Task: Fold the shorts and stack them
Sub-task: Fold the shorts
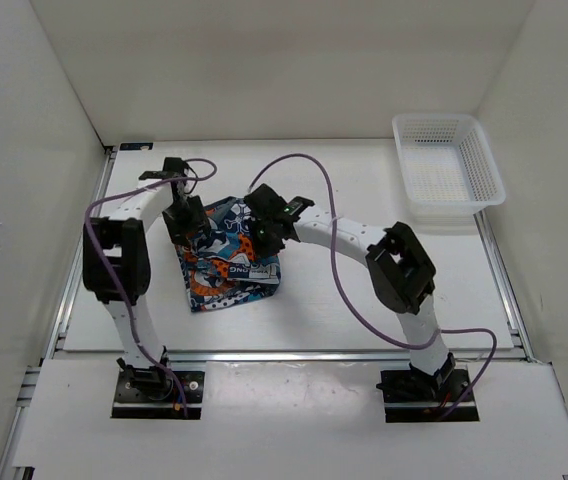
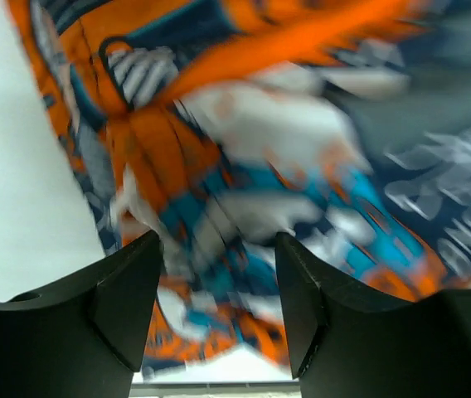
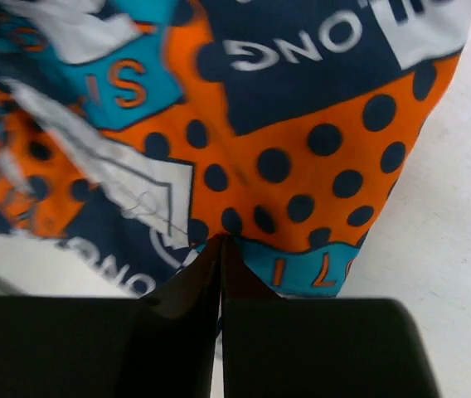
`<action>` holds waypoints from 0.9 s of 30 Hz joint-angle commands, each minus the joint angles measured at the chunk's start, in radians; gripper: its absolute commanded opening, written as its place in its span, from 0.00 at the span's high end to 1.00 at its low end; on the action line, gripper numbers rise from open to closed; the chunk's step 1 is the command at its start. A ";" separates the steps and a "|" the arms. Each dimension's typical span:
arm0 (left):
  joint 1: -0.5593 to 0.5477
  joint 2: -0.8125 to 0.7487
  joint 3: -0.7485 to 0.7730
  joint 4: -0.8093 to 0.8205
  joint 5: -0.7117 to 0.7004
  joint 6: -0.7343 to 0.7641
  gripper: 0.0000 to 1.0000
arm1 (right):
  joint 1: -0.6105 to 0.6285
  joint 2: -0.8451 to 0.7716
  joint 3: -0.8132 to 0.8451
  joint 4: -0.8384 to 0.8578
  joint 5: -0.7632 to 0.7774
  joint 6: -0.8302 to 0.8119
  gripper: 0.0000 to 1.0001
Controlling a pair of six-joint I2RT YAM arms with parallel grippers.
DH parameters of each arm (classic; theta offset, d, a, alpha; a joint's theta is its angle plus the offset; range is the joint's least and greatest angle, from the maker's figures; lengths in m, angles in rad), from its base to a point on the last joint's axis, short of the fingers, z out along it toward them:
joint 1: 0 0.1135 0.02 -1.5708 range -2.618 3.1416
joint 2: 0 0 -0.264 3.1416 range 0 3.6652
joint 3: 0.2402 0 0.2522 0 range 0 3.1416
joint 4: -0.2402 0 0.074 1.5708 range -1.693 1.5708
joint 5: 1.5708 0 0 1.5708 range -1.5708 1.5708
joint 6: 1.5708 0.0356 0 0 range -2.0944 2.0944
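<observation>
Shorts: laid in a crumpled, partly folded heap on the table, left of centre, between the two grippers. An orange, teal and navy print is shown.
Left gripper: held over the left part of the heap. Its jaws are spread, and blurred cloth is seen through the gap in the wrist view.
Right gripper: lowered onto the upper right part of the heap. Its fingers are pressed together with no gap, tips at the orange dotted cloth. Whether cloth is pinched cannot be told.
Basket: white mesh, set at the far right corner, well apart from the shorts.
</observation>
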 commanded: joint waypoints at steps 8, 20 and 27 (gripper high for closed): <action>-0.001 0.161 0.028 0.050 -0.010 0.011 0.35 | -0.003 0.123 -0.062 -0.058 0.099 0.142 0.99; -0.206 0.309 0.264 0.026 0.059 0.001 0.29 | -0.112 -0.111 -0.397 -0.097 0.269 0.208 1.00; -0.262 0.365 0.514 -0.095 0.077 0.001 0.22 | -0.133 -0.274 -0.331 -0.204 0.441 0.135 0.84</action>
